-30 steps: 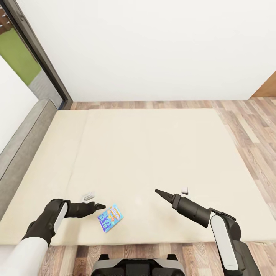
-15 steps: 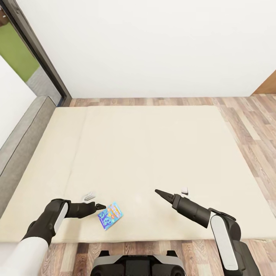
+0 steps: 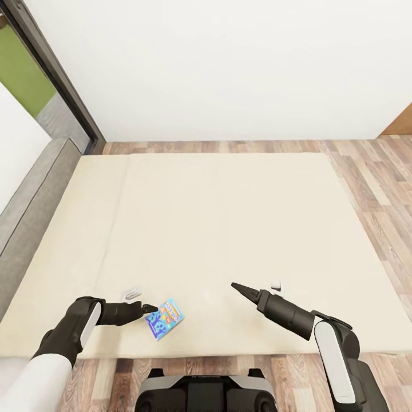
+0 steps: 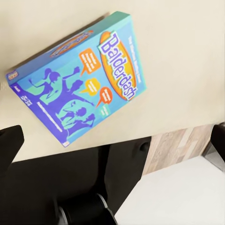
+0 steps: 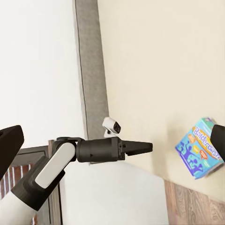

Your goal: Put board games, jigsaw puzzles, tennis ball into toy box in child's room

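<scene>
left gripper at the blue board game on the bed

the left gripper [image 3: 150, 308] hangs low over the bed [image 3: 229, 229], its dark fingers spread wide open, the tip just beside the small blue board game [image 3: 164, 319] but not holding it. the right gripper [image 3: 240, 288] hovers well apart to the right, fingers also wide open, holding nothing. the game lies flat on the beige mattress near its front edge, "balderdash" printed on its lid [image 4: 79, 93]. beyond the bed are wood-plank floor [image 3: 377, 189] and a white wall [image 3: 229, 68].
</scene>
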Robot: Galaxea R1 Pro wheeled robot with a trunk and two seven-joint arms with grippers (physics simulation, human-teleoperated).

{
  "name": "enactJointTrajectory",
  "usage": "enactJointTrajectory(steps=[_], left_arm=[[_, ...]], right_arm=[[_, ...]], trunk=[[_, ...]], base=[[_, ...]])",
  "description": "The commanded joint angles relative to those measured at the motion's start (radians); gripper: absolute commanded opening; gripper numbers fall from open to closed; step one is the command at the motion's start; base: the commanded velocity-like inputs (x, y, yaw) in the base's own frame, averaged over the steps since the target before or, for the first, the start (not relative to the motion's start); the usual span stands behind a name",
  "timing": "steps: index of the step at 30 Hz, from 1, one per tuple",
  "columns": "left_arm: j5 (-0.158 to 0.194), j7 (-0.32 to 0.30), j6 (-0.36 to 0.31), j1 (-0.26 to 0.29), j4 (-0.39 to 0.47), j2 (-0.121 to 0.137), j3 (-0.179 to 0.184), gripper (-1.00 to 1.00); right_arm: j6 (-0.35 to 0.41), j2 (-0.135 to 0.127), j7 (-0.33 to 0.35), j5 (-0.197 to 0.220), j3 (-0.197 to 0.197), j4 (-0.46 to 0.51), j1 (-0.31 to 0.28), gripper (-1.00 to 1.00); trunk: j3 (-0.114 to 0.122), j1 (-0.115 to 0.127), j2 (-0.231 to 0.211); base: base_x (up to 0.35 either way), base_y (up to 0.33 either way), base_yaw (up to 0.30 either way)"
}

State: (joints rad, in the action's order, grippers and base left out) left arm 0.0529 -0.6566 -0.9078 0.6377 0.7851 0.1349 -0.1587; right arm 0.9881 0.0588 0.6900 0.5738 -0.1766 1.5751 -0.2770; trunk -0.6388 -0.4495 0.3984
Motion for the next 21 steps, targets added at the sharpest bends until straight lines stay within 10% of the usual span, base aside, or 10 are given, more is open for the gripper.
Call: enactJointTrajectory(steps=[1, 21], left_arm=[[0.005, 0.001, -0.008, 0.000, 0.000, 0.000, -0.002, 1.00], [0.008, 0.089, 0.016, 0.068, -0.001, -0.024, -0.006, 1.00]], right_arm=[[0.005, 0.001, 0.006, -0.004, -0.002, 0.000, -0.001, 1.00], [0.005, 0.007, 0.006, -0.006, 0.005, 0.000, -0.001, 1.00]], trunk=[[-0.003, 0.000, 0.002], [-0.036, 0.000, 0.002]], base=[[0.000, 0.000, 0.000], [0.000, 0.000, 0.000]])
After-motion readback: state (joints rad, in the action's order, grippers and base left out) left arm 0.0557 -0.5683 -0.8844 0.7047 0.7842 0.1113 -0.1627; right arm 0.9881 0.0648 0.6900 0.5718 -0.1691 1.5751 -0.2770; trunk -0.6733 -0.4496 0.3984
